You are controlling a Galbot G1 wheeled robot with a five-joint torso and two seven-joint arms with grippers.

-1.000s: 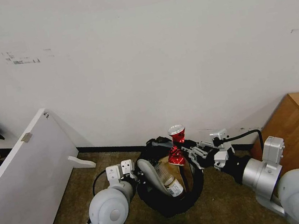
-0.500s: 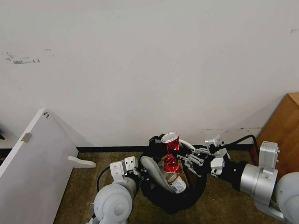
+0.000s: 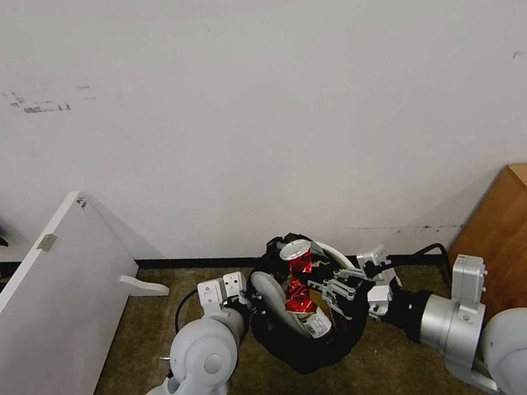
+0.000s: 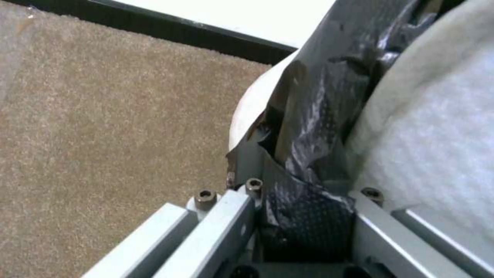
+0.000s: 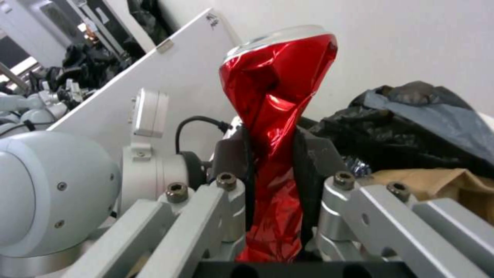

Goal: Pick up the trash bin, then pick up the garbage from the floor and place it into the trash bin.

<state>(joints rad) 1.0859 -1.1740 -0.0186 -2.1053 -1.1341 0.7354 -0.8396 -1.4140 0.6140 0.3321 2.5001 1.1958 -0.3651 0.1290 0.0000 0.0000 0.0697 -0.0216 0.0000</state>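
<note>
In the lower middle of the head view, the trash bin [image 3: 312, 354] is held by the left gripper [image 4: 303, 216], whose fingers are closed on the black bag at its rim. A crushed red can [image 5: 273, 127] is clamped upright in the right gripper [image 5: 275, 189], above the bin's opening. A white slipper [image 3: 272, 307] and a clear bottle [image 3: 314, 322] are seen inside the bin.
</note>
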